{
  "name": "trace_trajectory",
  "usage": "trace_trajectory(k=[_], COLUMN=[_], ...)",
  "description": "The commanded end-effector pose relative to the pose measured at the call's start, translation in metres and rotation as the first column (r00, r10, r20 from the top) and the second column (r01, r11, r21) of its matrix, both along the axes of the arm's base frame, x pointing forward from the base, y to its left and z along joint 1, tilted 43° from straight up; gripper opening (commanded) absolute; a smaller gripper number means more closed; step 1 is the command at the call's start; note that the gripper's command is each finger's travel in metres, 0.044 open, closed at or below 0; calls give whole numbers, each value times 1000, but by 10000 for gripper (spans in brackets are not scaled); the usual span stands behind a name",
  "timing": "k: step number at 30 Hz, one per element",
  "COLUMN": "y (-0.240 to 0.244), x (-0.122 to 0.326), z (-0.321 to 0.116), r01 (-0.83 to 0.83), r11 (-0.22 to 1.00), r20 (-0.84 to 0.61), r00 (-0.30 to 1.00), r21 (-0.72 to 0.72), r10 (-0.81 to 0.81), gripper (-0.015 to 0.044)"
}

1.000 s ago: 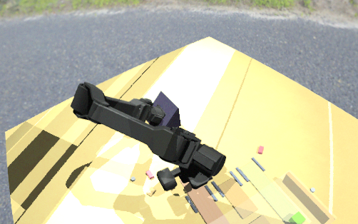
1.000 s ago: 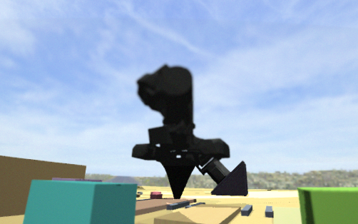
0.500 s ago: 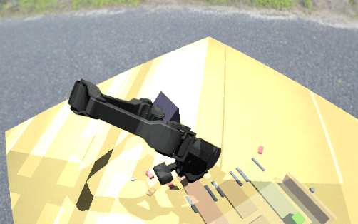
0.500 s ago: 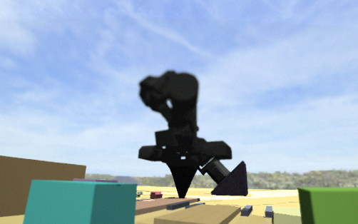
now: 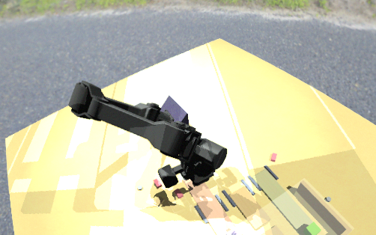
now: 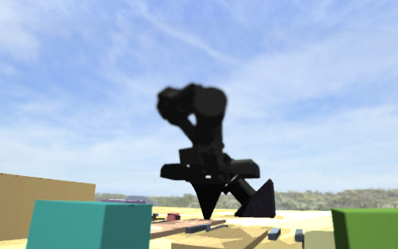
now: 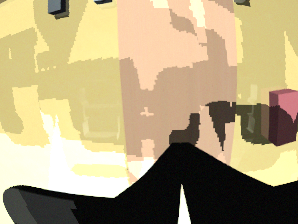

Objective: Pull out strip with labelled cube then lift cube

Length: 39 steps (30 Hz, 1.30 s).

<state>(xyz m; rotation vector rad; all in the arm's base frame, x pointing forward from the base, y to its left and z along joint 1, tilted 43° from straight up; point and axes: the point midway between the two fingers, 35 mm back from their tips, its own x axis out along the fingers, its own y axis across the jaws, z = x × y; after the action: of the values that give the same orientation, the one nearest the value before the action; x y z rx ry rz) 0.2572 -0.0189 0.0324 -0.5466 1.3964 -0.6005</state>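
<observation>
Your gripper (image 5: 190,183) (image 6: 207,218) (image 7: 180,151) is closed on nothing, its tips over the pink strip (image 5: 210,202) (image 6: 178,227) (image 7: 175,40). Beside them you have 1 red block (image 5: 179,193) (image 6: 173,216) (image 7: 283,117). Well apart from the hand stands your green cube (image 5: 313,228) (image 6: 369,230); you can't tell which cube is labelled, as no label is readable.

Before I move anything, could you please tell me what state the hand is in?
The hand is closed, with nothing in it, above the pink strip.
</observation>
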Motion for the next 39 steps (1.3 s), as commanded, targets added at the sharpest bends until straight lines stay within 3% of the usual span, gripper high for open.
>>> trace_trajectory(k=[1, 39], y=[-3, -3], x=[-13, -68], z=[-5, -9], r01=[12, 12], r11=[1000, 1000], r20=[-25, -28], r00=[1000, 1000], r21=[1, 1], r10=[-12, -12], gripper=[0, 0])
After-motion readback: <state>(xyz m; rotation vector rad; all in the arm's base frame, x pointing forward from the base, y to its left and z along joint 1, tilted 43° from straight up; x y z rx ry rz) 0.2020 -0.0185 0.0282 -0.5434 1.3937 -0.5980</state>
